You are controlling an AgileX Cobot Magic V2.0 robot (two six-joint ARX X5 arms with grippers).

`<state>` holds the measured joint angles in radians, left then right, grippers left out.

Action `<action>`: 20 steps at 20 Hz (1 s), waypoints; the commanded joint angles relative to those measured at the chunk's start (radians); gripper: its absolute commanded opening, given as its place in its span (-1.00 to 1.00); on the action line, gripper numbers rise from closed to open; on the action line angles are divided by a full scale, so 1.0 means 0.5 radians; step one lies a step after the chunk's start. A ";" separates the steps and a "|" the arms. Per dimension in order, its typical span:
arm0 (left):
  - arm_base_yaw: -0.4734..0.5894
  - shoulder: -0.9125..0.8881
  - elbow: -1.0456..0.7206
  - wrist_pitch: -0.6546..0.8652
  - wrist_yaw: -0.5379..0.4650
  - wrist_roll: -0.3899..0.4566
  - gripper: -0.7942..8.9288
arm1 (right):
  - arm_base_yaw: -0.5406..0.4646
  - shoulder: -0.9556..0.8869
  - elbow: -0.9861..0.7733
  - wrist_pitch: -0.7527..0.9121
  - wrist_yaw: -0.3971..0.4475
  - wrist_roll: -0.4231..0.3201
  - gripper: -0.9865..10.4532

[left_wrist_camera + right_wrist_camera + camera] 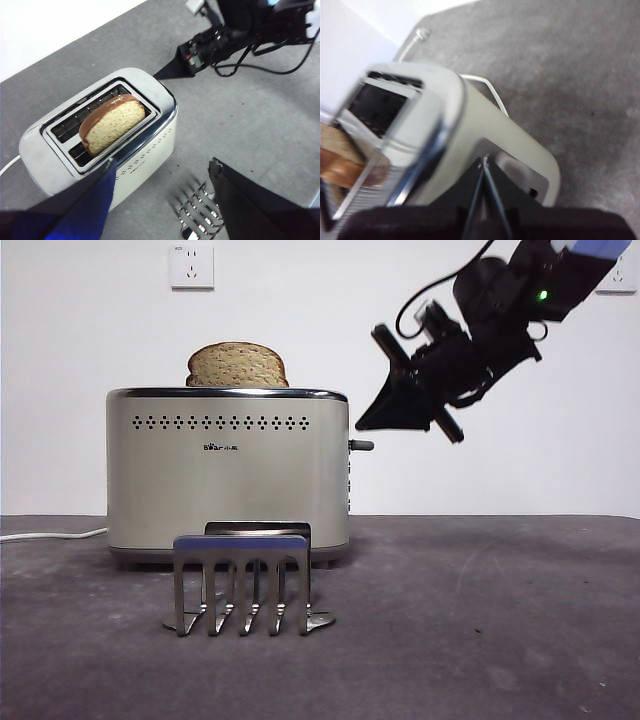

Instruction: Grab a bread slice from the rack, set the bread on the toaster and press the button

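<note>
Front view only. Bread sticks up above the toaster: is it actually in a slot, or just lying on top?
Observer: In a slot. The slice of bread stands in the slot of the toaster nearer its dotted side; the other slot is empty.
Operator: Whose arm is upper right?
Observer: The right one. The right claw is shut, near the toaster's lever end.
Operator: Left arm?
Observer: The left claw is open, holding nothing, above the toaster and the rack.
</note>
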<state>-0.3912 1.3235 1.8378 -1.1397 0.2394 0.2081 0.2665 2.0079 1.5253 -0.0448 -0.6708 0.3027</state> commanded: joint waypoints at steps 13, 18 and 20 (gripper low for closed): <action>-0.004 -0.006 -0.005 -0.023 0.008 -0.014 -0.18 | 0.012 0.275 0.006 -0.295 0.158 -0.223 -0.85; -0.004 -0.006 -0.005 -0.039 0.008 -0.014 -0.18 | 0.016 0.283 0.006 -0.335 0.156 -0.238 -0.85; -0.004 -0.006 -0.005 -0.055 0.008 -0.014 -0.18 | 0.016 0.283 0.006 -0.346 0.156 -0.240 -0.85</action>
<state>-0.3908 1.3235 1.8378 -1.1660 0.2398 0.2077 0.2684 2.0991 1.5539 -0.1665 -0.6106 0.1936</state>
